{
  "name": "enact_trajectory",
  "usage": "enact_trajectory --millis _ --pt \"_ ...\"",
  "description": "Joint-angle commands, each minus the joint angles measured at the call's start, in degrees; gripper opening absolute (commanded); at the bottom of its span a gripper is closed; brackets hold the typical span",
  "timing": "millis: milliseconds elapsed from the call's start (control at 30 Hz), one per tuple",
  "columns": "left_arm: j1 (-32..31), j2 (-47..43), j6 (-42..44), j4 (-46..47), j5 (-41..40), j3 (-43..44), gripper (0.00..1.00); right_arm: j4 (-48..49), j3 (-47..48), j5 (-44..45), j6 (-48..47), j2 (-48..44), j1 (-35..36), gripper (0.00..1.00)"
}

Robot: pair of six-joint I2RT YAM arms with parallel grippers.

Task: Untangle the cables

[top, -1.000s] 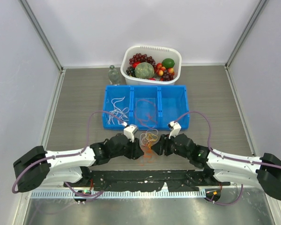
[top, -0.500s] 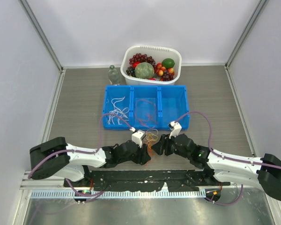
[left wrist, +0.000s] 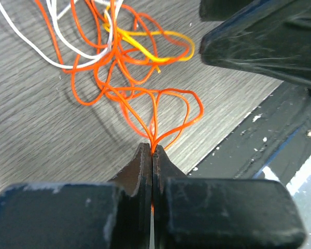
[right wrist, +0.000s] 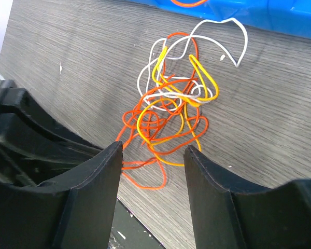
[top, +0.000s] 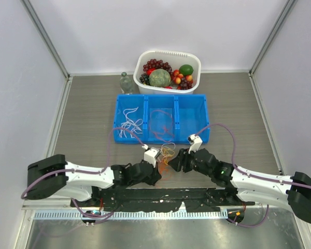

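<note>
Left hand (left wrist: 152, 151) clamped shut on orange loops of the cables (right wrist: 171, 109), a tangled heap on the surface (top: 88, 114) between both hands. Right hand (right wrist: 153, 153) stands open above the heap, gripping nothing. Behind: 3-compartment blue tray (top: 160, 96), fruit basket (top: 168, 52).

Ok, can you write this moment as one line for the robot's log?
left claw: shut on orange cable | right claw: open, facing cable tangle | status: tangle not yet undone

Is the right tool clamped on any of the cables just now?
No, the right tool stands open over the cables, clamping none.
</note>
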Motion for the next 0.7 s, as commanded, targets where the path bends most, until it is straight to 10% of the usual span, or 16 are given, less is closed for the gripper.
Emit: enact_trajectory --millis 0,333,667 --pt "-0.7 -8.4 0.7 -6.7 -4.0 0.5 0.0 1.9 0.2 0.4 0.5 0.6 0.1 0.56" --pt "-0.7 -26.2 1.4 -14.5 -6.0 0.0 0.02 1.8 3.5 -2.5 -2.5 1.2 0.6 0.61" --pt "-0.7 -25.1 3.9 -16.4 -6.2 4.4 0.0 3.3 4.5 -4.8 -3.8 3.0 1.5 0.61"
